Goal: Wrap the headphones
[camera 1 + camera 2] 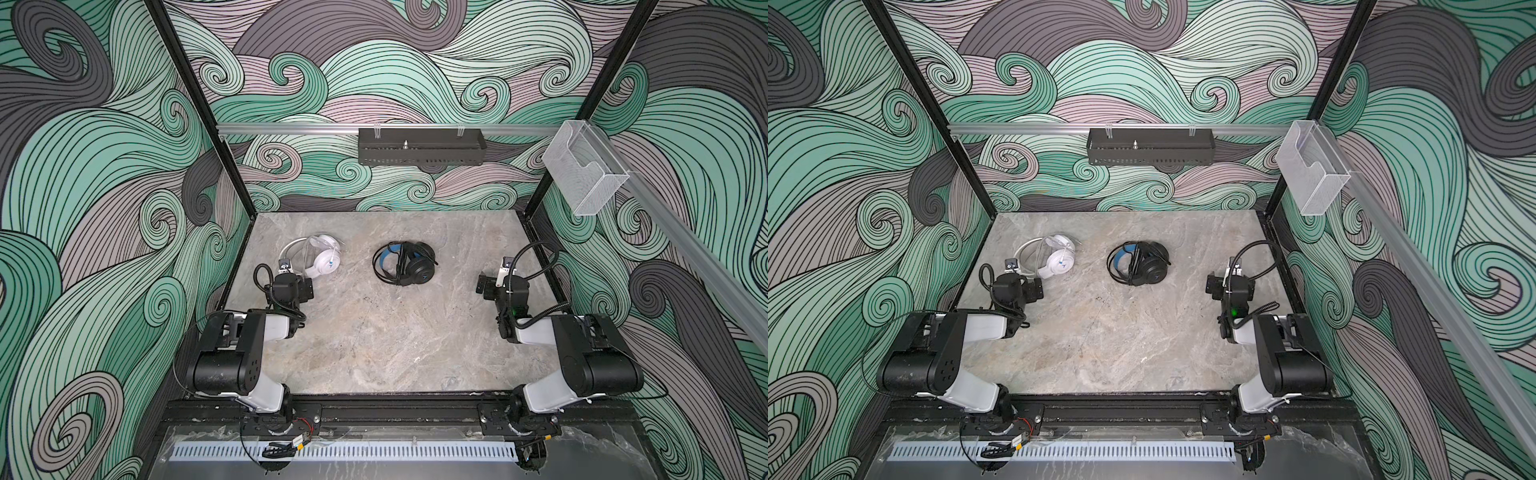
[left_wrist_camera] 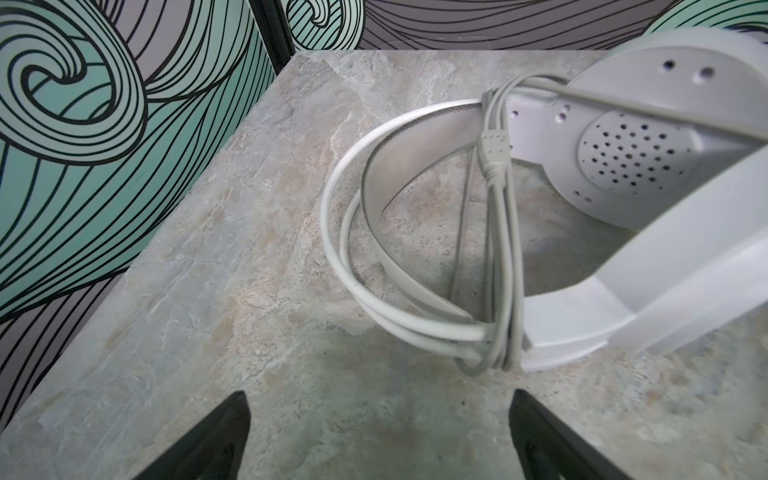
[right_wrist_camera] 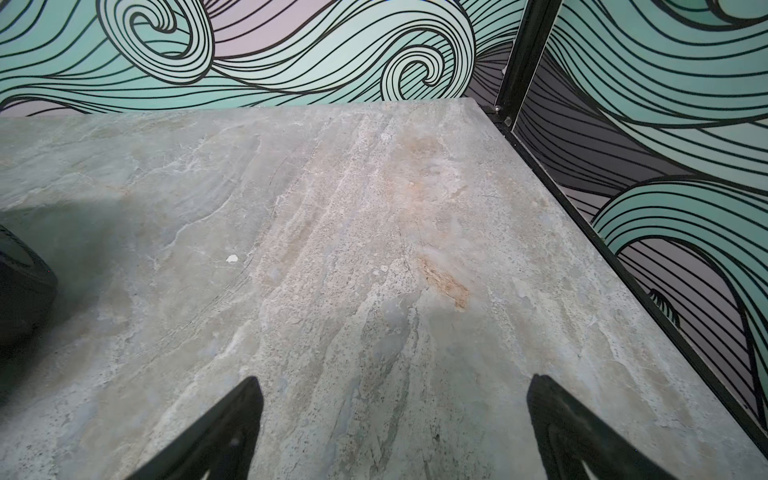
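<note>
- Headphones lie toward the far side of the table (image 1: 374,340): white headphones (image 1: 318,259) on the left, black headphones (image 1: 405,264) near the middle, well apart.
- Left claw (image 2: 380,399) gapes wide and empty just short of the white pair. Right claw (image 3: 395,380) is equally wide and empty over bare table.
- Probably light, with slick plastic. The pale cable (image 2: 500,249), looped across the headband (image 2: 405,270), looks limp, so pinch the cable or the band, not the cups.

Swirling teal-and-grey wave-pattern walls (image 1: 83,166) around a grey marbled tabletop (image 1: 395,332), black frame posts (image 1: 195,104).
</note>
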Controlling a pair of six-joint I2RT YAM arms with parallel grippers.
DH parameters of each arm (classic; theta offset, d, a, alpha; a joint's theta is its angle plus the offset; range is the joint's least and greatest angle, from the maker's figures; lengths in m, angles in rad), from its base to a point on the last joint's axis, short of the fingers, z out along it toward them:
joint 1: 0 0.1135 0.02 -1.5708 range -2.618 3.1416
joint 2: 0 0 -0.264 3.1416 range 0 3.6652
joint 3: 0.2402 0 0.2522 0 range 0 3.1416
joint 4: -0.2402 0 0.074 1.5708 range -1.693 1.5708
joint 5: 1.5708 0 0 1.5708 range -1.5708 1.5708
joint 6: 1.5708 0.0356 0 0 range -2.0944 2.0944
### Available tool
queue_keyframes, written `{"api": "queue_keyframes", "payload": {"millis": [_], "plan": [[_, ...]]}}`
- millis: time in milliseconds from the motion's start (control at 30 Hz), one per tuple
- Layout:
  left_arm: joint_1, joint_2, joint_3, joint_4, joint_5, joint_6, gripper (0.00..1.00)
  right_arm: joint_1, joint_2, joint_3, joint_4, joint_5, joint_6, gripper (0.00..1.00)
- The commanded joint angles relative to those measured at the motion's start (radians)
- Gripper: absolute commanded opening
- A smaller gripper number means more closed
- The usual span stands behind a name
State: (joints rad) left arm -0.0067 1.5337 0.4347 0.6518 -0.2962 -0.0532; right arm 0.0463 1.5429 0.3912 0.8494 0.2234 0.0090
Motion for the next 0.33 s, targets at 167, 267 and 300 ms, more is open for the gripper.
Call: {"api": "queue_keyframes", "payload": {"millis": [167,267,300], "plan": [[0.012,-0.009,0.022,0.037,0.027,-0.011,0.99,0.008,-0.004,-0.002,0.025,-0.009,-0.009,0.99],[0.012,-0.009,0.023,0.036,0.027,-0.01,0.99,0.008,-0.003,0.001,0.022,-0.016,-0.01,1.0],[0.011,-0.009,0.022,0.036,0.026,-0.011,0.99,0.007,-0.009,-0.003,0.019,-0.017,-0.01,1.0]]}}
